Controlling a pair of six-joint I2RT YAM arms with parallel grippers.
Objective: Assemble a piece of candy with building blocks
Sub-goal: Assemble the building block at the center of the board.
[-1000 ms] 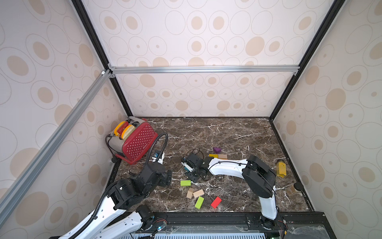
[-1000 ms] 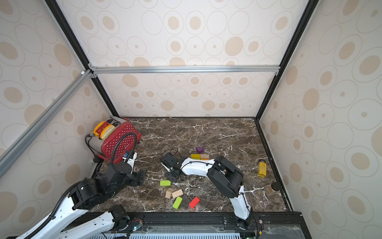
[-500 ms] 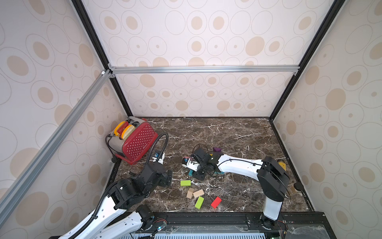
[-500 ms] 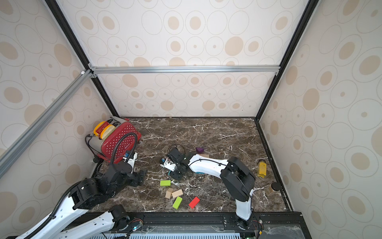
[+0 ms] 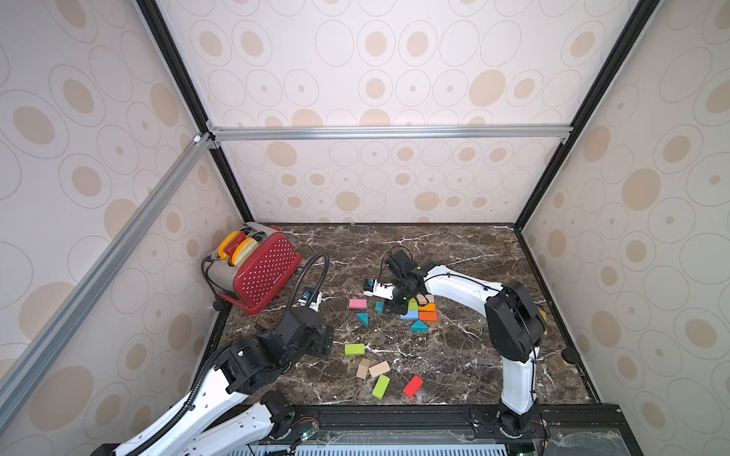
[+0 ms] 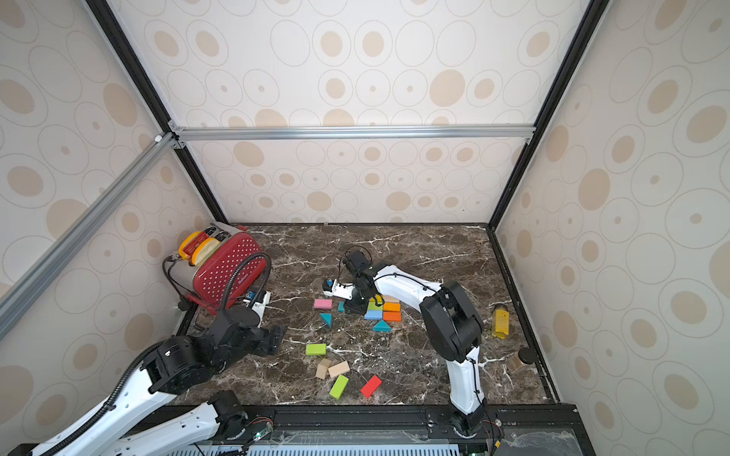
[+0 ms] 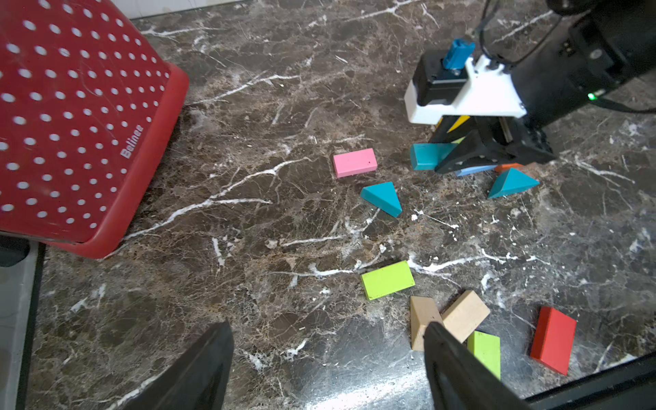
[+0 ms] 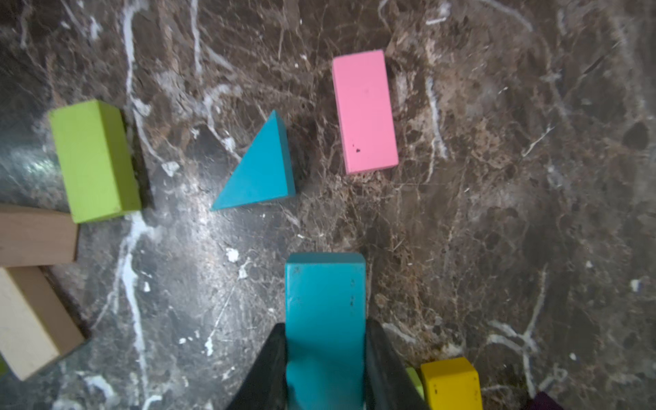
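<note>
Listing the building blocks from left to right across the marble table (image 5: 474, 355), past the red toaster (image 5: 264, 272), which is not part of the task.

- Left gripper (image 7: 326, 326): jaws wide apart, empty, hanging over bare table just beside the loose blocks.
- Pink brick (image 5: 357, 303): one, lying flat and alone.
- Teal wedges: two, one (image 5: 362, 319) near the pink brick, one (image 5: 419, 326) just below the cluster.
- Lime bricks, loose: two (image 5: 354, 349) (image 5: 380, 386).
- Tan bricks, loose: two, touching (image 5: 363, 368) (image 5: 379, 368).
- Teal brick (image 8: 324, 284): one, clamped by its long sides in the right gripper (image 8: 324, 330), at the left edge of the cluster.
- Cluster: a green (image 5: 412, 306), an orange (image 5: 428, 307), a blue (image 5: 409, 315) and a red-orange brick (image 5: 428, 316), packed edge to edge. A yellow block (image 8: 451, 383) shows beside them in the right wrist view. Others are hidden under the arm, so the full count cannot be told.
- Red brick (image 5: 412, 386): one, nearest the front rail.

Handling, as judged: painted wood, so light, rigid and not fragile. The smooth paint may slip on the marble and neighbours nudge easily. Bricks are best gripped across the two long parallel faces at mid-length, and wedges across their flat triangular faces, never the slope.
</note>
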